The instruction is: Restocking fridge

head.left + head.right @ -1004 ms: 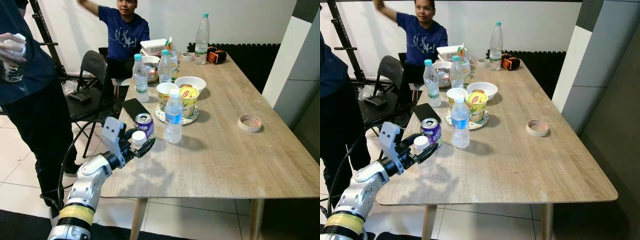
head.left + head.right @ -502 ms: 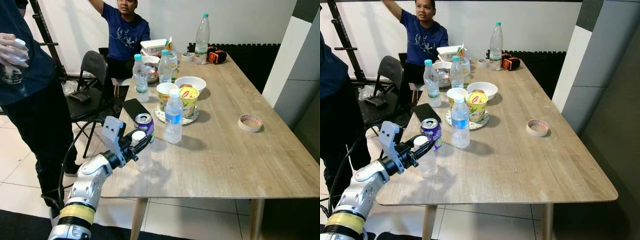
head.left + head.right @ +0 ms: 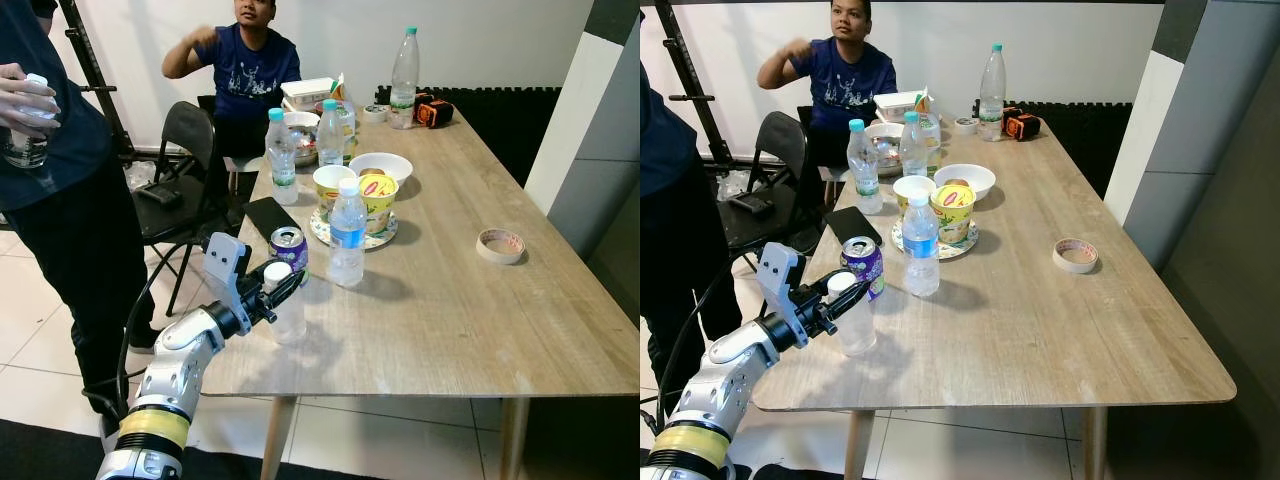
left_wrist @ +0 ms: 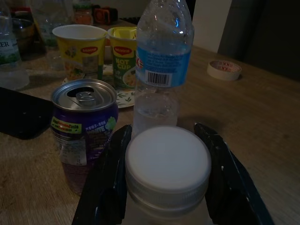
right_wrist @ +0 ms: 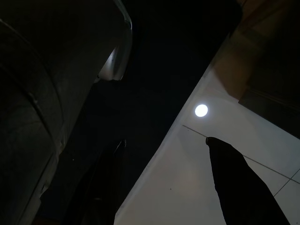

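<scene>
Left wrist view shows the left tool point(image 4: 166, 180) pinching the neck of a white-capped bottle point(image 4: 167, 161) beside the purple can point(image 4: 83, 129) near the table point(image 3: 470, 310) corner, apparently for lifting; the right tool point(image 5: 168, 187) hangs spread, idle.

Left gripper point(image 3: 277, 291) apparently grips white-capped bottle point(image 3: 283, 310).

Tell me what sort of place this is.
Probably a break or meeting room, not a kitchen: a long wooden table holds noodle cups, water bottles and tape, with a folding chair beside it.
</scene>
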